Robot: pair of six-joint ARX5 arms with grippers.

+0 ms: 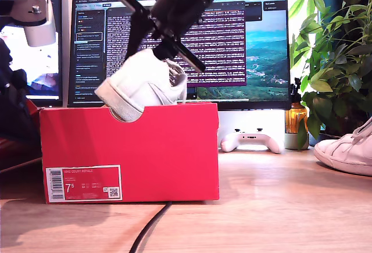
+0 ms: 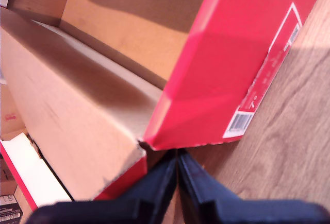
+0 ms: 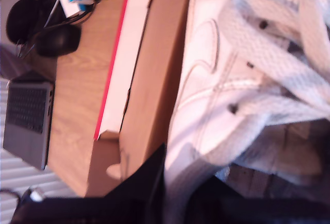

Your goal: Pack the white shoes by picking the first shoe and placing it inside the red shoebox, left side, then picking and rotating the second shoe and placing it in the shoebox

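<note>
A white shoe [image 1: 145, 84] hangs tilted over the open red shoebox [image 1: 131, 148], sole edge showing through the half-round notch. My second gripper [image 1: 165, 52] is shut on its collar; up close, the laces and stitched side of the shoe [image 3: 232, 80] fill the second wrist view, with dark fingers [image 3: 154, 183] at its edge and the box's brown inner wall [image 3: 154, 80] beside it. My first gripper [image 2: 177, 162] is shut on nothing, just off a corner of the shoebox [image 2: 221, 69] near the barcode label [image 2: 268, 74]. The other white shoe [image 1: 349, 151] rests on the table at the exterior view's right.
Two monitors stand behind the box. A white game controller [image 1: 251, 141], an amber bottle [image 1: 296, 122] and a leafy plant [image 1: 337, 49] sit toward the exterior view's right. A black cable [image 1: 148, 227] runs forward from the box. A laptop [image 3: 28, 121] and black mouse [image 3: 59, 39] lie beyond it.
</note>
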